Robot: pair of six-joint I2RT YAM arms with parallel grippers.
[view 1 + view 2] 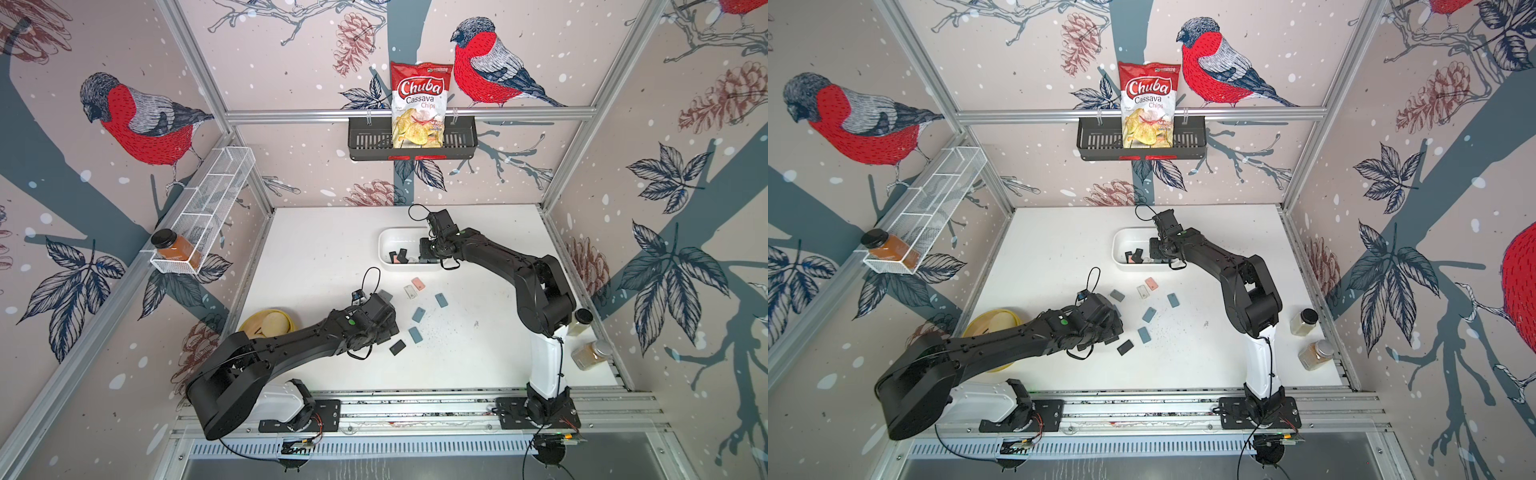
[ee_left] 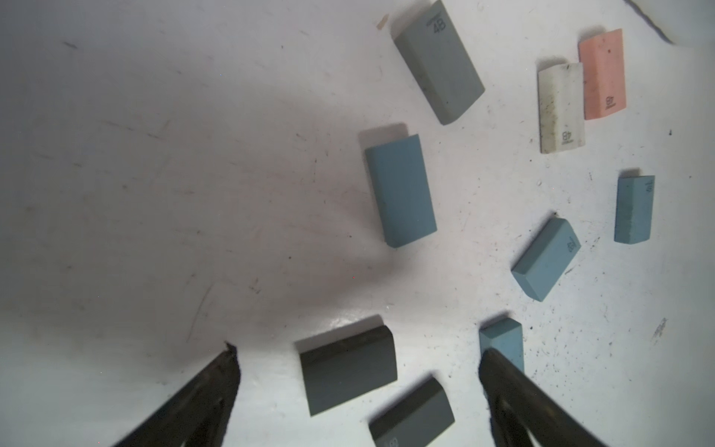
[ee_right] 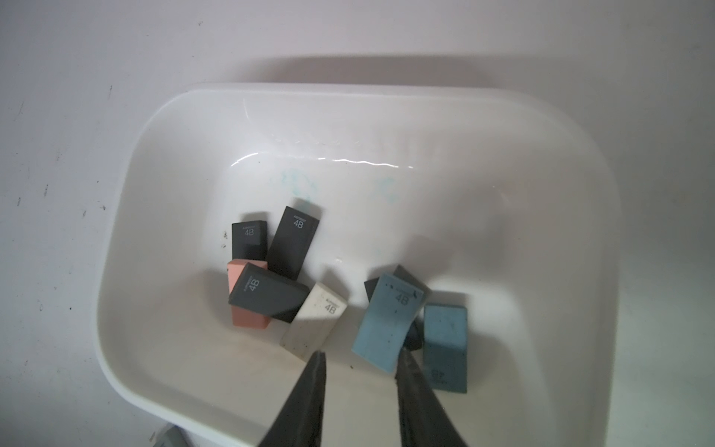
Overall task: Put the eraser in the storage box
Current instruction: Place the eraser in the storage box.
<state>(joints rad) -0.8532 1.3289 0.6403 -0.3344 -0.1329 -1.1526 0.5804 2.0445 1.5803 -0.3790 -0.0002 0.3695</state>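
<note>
I see the storage box rear-centre on the bench, stacked erasers in it, loose erasers scattered just before it, bowl left, jars at right edge.

A white bench sits inside walls papered with red-breasted birds, pine cones and leaves. On the back wall, above the bench's rear edge, a black slotted basket hangs from an aluminium rail. A red-and-white bag of Chuba cassava chips stands upright in its middle. A white wire-mesh rack runs along the left wall, and its nearest compartment holds a black-lidded jar of orange contents. A yellow bowl rests at the bench's left edge. By the right edge, near the front corner, are a black-capped jar and just beside it a clear-lidded jar of brownish filling.
</note>
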